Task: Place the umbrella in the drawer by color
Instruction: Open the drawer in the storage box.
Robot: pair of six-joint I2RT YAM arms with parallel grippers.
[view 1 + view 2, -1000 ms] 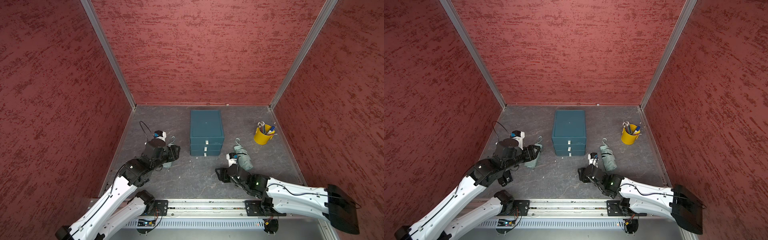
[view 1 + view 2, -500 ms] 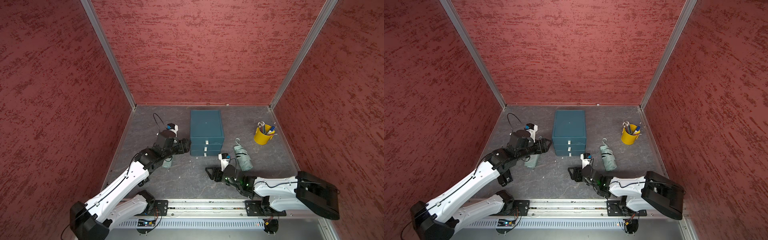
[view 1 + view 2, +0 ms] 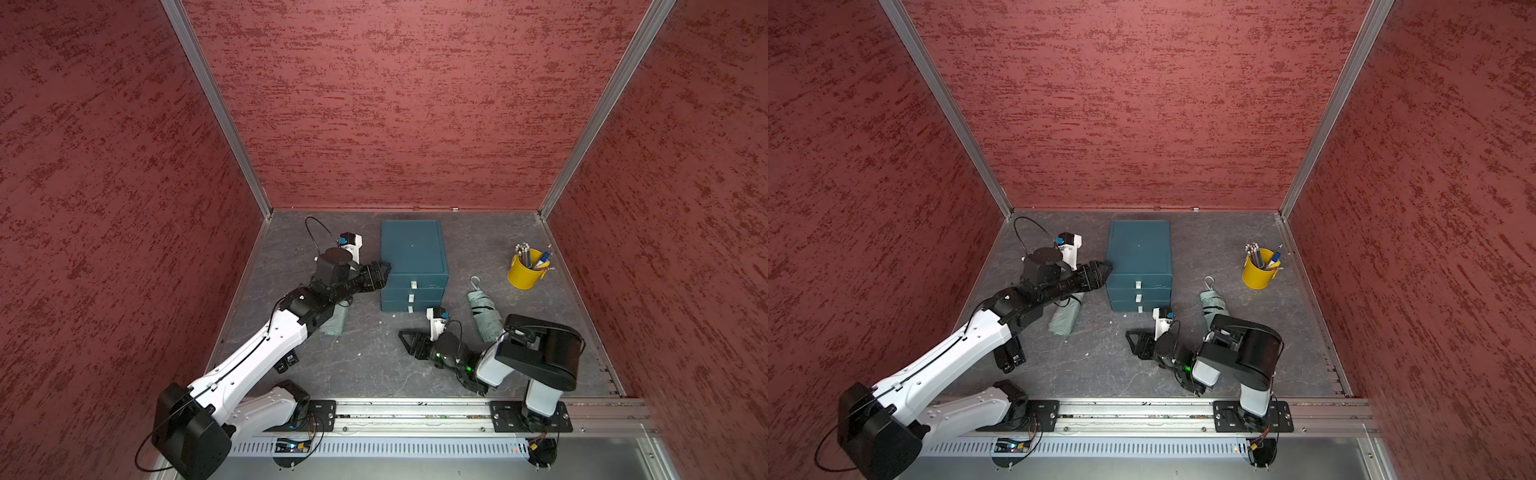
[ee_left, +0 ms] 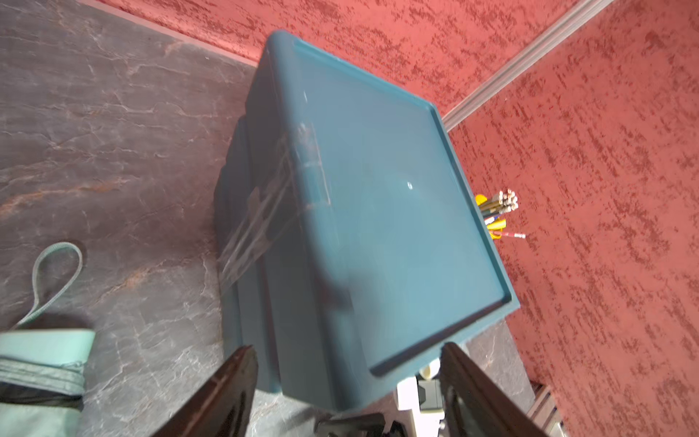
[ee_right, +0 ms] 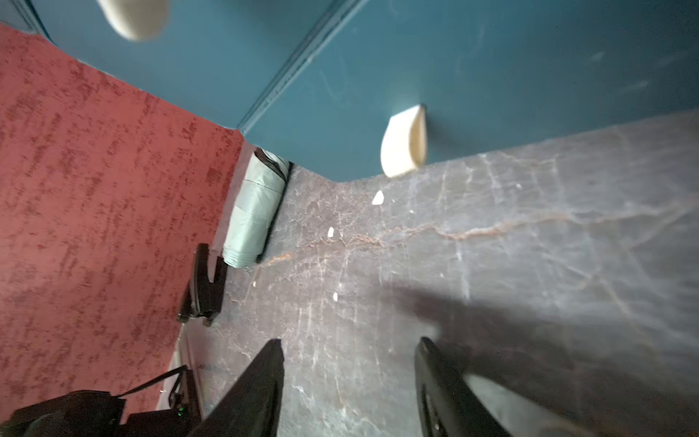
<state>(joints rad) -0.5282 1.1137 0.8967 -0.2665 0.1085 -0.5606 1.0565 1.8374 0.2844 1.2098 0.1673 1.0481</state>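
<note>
Both jaws stand open and empty: the left gripper sits at a top corner of the teal plastic drawer cabinet, likely to brace it. The right gripper faces the white handle of the shut bottom drawer. Folded pale-green umbrellas lie on either side: left umbrella, right umbrella.

Glossy teal plastic drawer unit, matt cloth umbrella, rough red walls, veined stone-look floor

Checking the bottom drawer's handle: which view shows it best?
Right wrist view: the bottom handle is close and unobstructed. Both top views show a tiny pale tab; the left wrist view shows only the drawer unit's top and side.
</note>
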